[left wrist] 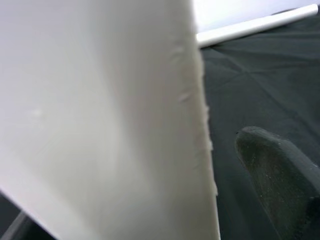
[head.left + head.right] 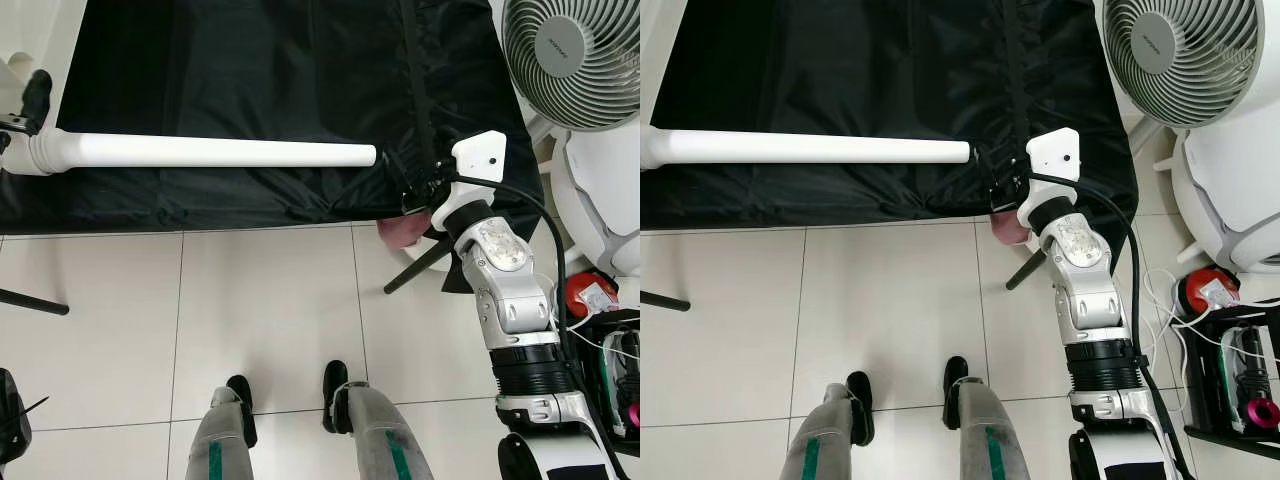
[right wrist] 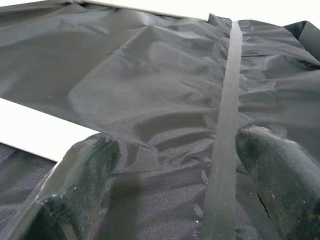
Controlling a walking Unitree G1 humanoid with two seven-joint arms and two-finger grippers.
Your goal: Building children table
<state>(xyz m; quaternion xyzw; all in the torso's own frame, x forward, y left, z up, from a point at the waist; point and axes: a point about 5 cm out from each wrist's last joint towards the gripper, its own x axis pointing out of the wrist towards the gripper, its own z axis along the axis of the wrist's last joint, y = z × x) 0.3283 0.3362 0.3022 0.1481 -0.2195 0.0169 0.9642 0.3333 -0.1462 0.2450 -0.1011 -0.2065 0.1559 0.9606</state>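
Observation:
A long white tube (image 2: pixel 215 152) lies level across a sheet of black fabric (image 2: pixel 260 70) stretched over a low frame. At the far left is the tube's ribbed end; in the left wrist view a flat white panel (image 1: pixel 100 115) looms close beside one black finger (image 1: pixel 280 180). My right gripper (image 2: pixel 412 195) hovers just past the tube's free end, at the fabric's front right corner. It is open, its fingers (image 3: pixel 80 185) set apart over the cloth with a black strap (image 3: pixel 225 125) between them.
A white fan (image 2: pixel 570 55) and a white appliance (image 2: pixel 600 200) stand at the right, with a red object (image 2: pixel 590 295) and cables below. A pink thing (image 2: pixel 400 232) and a black rod (image 2: pixel 415 268) stick out under the fabric's corner. My feet (image 2: pixel 290 400) stand on white tiles.

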